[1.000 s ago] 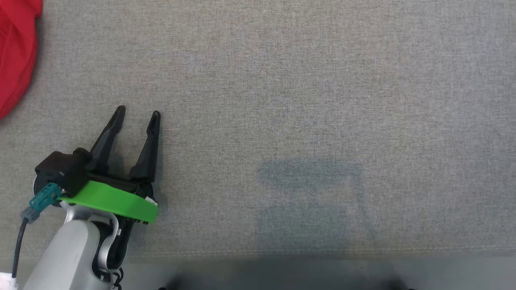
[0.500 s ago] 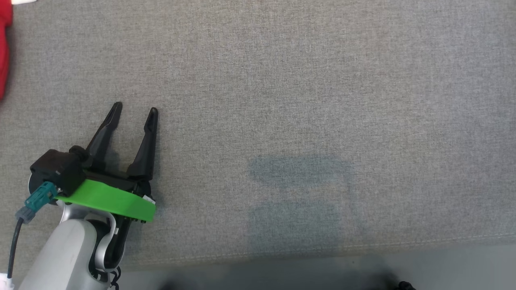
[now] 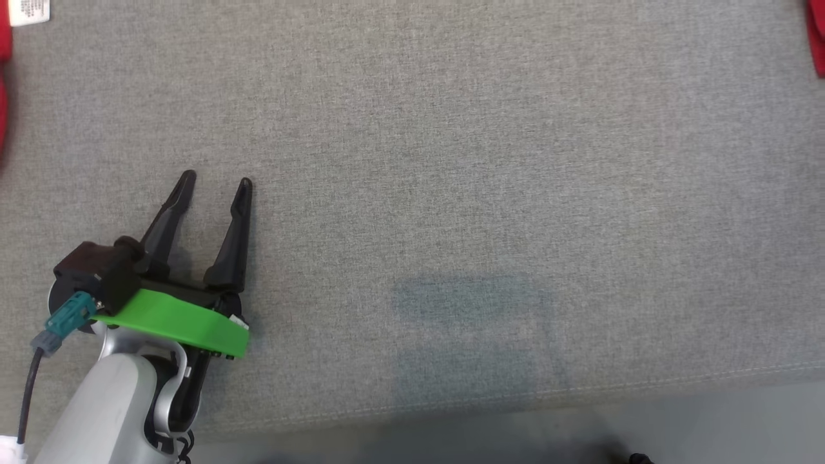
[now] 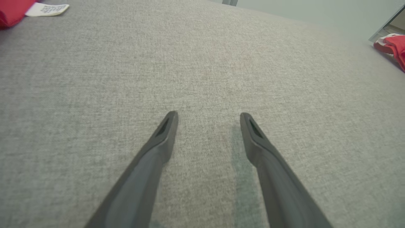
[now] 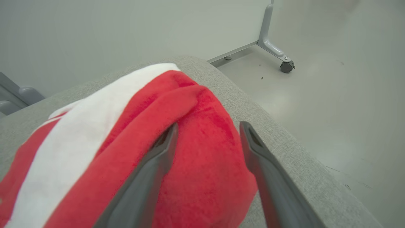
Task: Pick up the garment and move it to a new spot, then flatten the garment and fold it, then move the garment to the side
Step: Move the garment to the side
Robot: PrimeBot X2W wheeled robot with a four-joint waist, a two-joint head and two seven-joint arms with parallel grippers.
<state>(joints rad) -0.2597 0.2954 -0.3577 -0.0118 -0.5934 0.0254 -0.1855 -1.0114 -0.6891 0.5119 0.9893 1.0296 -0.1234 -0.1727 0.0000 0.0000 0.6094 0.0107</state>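
Ahead of the left gripper [image 4: 208, 114] and between its spread fingers, a bare stretch of grey upholstered surface [image 4: 202, 63] is presented. Far ahead and to its left, passage is limited by a red cloth [image 4: 12, 11] with a white label [image 4: 47, 9] just beside it. The gap between the parted fingers of the right gripper [image 5: 208, 124] is taken up by a heaped red-and-white garment [image 5: 196, 104] at the corner of the surface. To that gripper's right, open floor [image 5: 316, 104] is found; a castered frame leg [image 5: 275, 47] stands well beyond the fingertips.
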